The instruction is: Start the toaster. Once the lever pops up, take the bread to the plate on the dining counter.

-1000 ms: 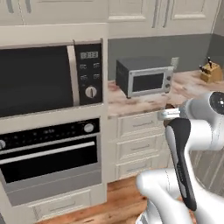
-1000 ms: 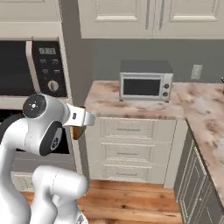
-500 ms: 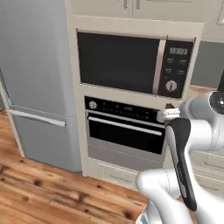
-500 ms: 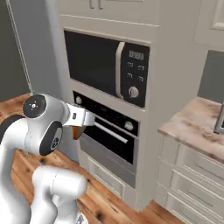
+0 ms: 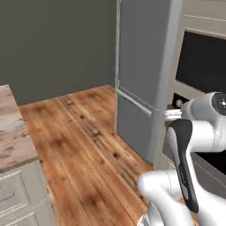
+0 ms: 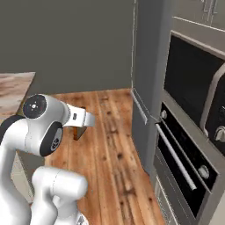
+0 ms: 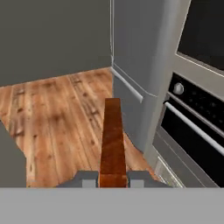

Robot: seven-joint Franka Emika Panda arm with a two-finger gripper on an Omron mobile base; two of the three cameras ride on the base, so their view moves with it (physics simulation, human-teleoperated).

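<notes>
hand [image 7: 113, 178]: clenching the bread [image 7: 112, 138], slice sticking out edge-on between its fingertips | position: hanging in the air over the wooden floor [image 5: 84, 145] | beside: grey fridge [image 5: 143, 66], built-in oven [image 6: 186, 162] | far left: marble surface [image 5: 13, 137] corner showing

Floor [image 5: 84, 145] — glossy knotted wood planks; fridge [image 5: 145, 66] matt grey metal; oven [image 6: 184, 162] door glossy black glass; bread [image 7: 113, 140] — rough brown crust.
</notes>
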